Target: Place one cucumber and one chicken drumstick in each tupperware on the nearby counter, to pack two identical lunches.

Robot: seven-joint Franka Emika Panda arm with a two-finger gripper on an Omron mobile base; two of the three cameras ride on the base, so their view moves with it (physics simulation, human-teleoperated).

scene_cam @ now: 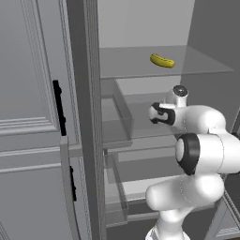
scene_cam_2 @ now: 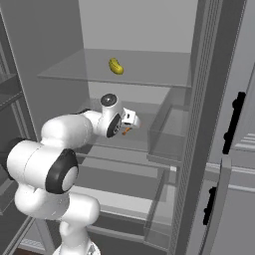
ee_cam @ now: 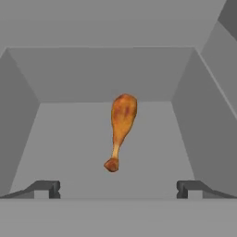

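Gripper (ee_cam: 118,190) wide open, nothing held; I see chicken drumstick (ee_cam: 120,130) lying ahead between fingertips; cucumber (scene_cam: 162,61) on shelf above.

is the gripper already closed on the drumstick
No, the gripper is open, its fingertips wide apart short of the chicken drumstick lying free on the shelf.

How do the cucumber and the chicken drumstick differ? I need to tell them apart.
The cucumber is yellow-green and curved; the chicken drumstick is orange-brown and club-shaped with a thin bone end. The cucumber lies on the upper glass shelf, the drumstick on a lower level ahead of the open gripper. Neither is held.
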